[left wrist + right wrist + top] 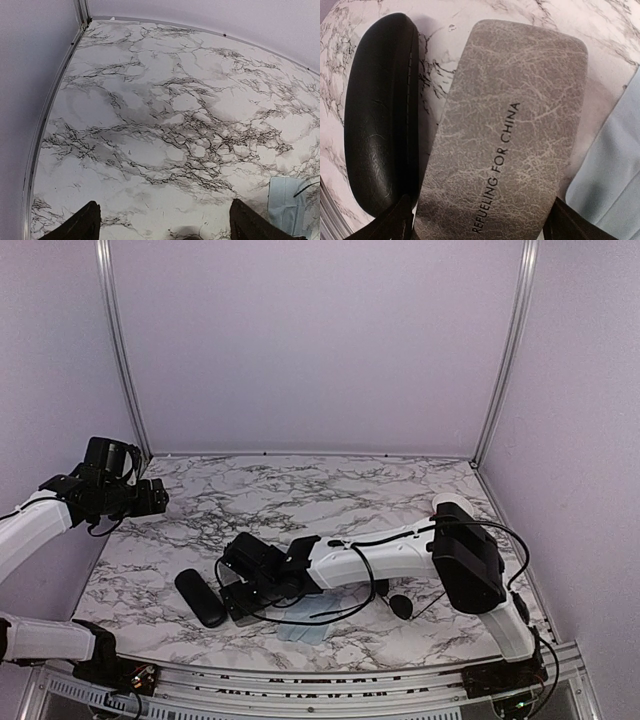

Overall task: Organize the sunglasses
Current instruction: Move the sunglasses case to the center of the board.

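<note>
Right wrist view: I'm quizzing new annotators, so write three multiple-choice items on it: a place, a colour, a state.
1. Where does the black case lie?
A. left of the grey case
B. stacked on it
C. upright behind it

2. What colour is the cloth?
A. red
B. light blue
C. yellow

3. How is the right hand?
A. shut on the black case
B. shut on the cloth
C. open, astride the grey case

Answers: 1 A, it lies along the grey case's left side; 2 B, pale blue shows at the right edge; 3 C, it stands spread, one tip at each side of the case.
</note>
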Robot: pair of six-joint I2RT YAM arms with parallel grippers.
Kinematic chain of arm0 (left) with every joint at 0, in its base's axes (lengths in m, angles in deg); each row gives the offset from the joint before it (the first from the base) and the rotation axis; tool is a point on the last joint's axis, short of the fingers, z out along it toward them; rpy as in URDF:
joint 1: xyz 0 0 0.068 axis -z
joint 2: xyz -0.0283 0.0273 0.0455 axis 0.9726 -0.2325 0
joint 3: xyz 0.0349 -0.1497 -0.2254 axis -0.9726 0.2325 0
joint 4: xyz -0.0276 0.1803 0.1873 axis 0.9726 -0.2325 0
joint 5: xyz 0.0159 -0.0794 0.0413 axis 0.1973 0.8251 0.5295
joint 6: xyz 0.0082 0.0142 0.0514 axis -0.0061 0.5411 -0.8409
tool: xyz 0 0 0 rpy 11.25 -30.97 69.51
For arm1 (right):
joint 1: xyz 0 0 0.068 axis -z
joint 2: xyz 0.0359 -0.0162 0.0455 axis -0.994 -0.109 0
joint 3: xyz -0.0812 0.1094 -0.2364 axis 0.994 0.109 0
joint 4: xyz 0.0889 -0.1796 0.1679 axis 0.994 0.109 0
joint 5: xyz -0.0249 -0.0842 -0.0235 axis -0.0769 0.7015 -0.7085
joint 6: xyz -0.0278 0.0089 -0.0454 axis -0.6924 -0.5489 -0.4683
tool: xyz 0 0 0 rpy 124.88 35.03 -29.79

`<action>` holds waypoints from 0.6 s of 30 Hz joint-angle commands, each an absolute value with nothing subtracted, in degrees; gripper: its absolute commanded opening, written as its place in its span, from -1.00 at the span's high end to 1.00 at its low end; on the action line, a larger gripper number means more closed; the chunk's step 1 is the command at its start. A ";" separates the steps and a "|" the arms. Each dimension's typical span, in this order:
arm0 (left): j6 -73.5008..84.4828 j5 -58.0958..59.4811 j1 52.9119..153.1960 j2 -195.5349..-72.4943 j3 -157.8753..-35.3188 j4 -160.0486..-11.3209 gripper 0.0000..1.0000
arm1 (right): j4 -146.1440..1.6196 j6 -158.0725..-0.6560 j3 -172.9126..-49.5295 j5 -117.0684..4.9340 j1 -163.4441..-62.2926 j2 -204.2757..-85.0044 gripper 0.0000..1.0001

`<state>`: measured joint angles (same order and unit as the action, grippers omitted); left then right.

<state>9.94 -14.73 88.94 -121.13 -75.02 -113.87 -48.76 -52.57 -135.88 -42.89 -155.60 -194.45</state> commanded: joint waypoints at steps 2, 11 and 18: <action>9.38 -15.76 89.01 -121.17 -74.79 -115.68 -0.80 | -50.13 -56.45 -140.37 -43.87 -156.43 -197.29 -0.64; 9.29 -15.74 89.03 -121.95 -74.70 -115.72 -0.80 | -50.49 -74.49 -137.98 -41.35 -156.43 -196.28 -0.66; 9.20 -16.28 89.03 -122.58 -74.88 -115.73 -0.80 | -55.15 -74.32 -129.27 -46.04 -156.29 -191.73 -0.82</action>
